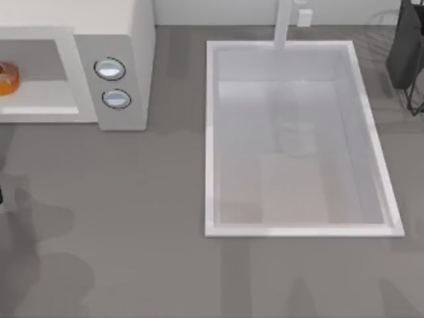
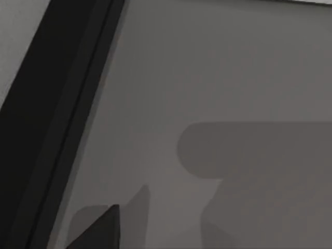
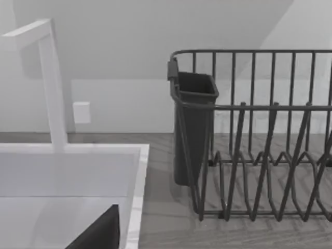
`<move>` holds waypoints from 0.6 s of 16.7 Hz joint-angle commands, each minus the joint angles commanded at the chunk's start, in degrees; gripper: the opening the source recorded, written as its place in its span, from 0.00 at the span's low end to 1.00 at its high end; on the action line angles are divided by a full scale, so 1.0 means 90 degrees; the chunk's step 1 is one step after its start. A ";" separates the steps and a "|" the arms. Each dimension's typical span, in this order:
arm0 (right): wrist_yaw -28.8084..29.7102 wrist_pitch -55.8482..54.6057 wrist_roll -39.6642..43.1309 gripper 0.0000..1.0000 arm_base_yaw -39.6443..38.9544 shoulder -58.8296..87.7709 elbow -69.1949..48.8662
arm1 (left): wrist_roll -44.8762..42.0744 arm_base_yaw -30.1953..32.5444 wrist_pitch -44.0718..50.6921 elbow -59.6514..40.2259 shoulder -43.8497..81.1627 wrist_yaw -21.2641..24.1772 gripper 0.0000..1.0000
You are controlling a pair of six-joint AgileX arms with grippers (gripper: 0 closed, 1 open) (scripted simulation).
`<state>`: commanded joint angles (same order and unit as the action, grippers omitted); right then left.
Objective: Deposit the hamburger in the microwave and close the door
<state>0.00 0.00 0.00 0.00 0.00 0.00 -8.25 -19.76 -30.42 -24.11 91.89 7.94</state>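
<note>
The off-white microwave stands at the table's back left, two round dials stacked on its front panel. Its cavity is open to view, and the orange-brown hamburger sits inside on the cavity floor, cut by the top view's left edge. The door is out of view. In the left wrist view, a dark part of my left gripper hangs over bare grey tabletop, with nothing held in sight. In the right wrist view, a dark part of my right gripper sits above the sink's corner, facing the dish rack.
A white rectangular sink with a white faucet fills the table's middle. A dark wire dish rack with a cutlery cup stands at the back right. A black band borders the grey surface in the left wrist view.
</note>
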 joint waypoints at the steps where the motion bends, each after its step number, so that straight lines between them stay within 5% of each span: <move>1: 0.0000 0.0000 0.0000 1.00 0.0000 0.0000 0.0000 | 0.0031 0.0010 0.0247 -0.0001 -0.0180 -0.0006 1.00; 10: 0.0000 0.0000 0.0000 1.00 0.0000 0.0000 0.0000 | 0.0379 0.0152 0.0880 -0.0455 -0.1544 -0.0077 1.00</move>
<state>0.00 0.00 0.00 0.00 0.00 0.00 -4.84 -18.39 -22.50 -28.21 77.99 7.25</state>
